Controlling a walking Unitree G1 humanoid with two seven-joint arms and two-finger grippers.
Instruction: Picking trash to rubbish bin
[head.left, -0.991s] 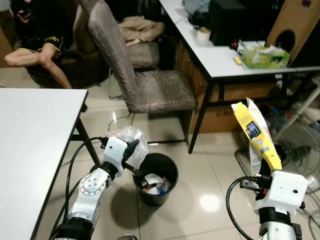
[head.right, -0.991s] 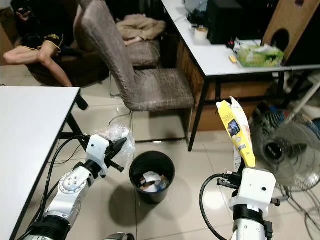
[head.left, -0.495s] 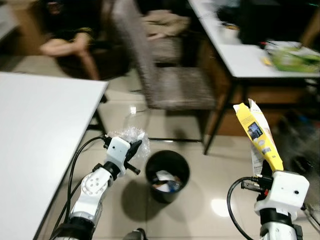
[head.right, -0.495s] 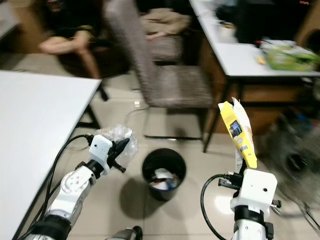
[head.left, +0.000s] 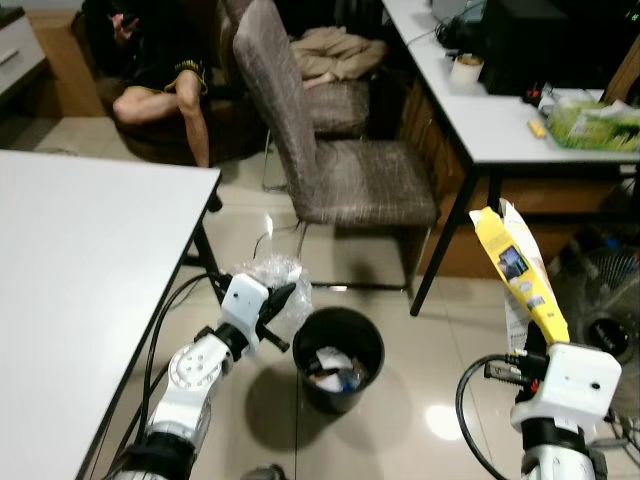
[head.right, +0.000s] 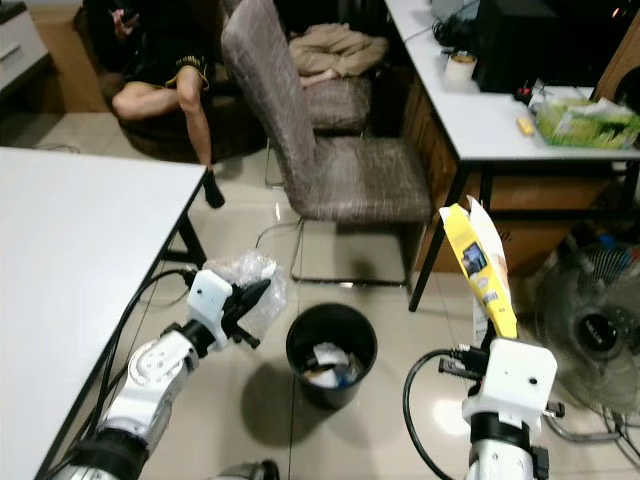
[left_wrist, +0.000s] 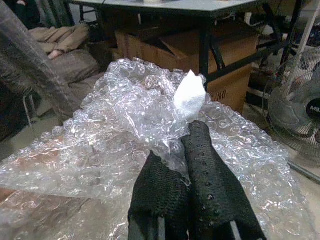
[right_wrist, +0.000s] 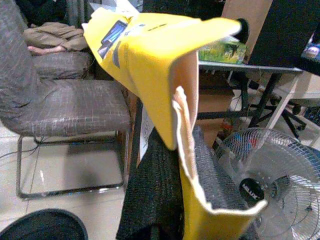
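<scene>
A black rubbish bin (head.left: 340, 358) stands on the tiled floor between my arms, with some trash inside. My left gripper (head.left: 276, 302) is shut on a wad of clear bubble wrap (head.left: 272, 283), held just left of the bin's rim; up close the bubble wrap (left_wrist: 150, 125) bulges around the fingers (left_wrist: 210, 190). My right gripper (head.left: 530, 345) is shut on a torn yellow cardboard package (head.left: 516, 272), held upright to the right of the bin. In the right wrist view the yellow package (right_wrist: 160, 65) folds over the fingers (right_wrist: 145, 200).
A white table (head.left: 70, 300) fills the left. A grey chair (head.left: 340, 170) stands behind the bin, a second table (head.left: 500, 110) at the right back. A floor fan (head.right: 590, 330) is at the right. A person (head.left: 165, 70) sits at the back left.
The camera has swung, so the whole scene shifted and sharpened. The bin now sits a little further right. Both grippers still hold their trash as before.
</scene>
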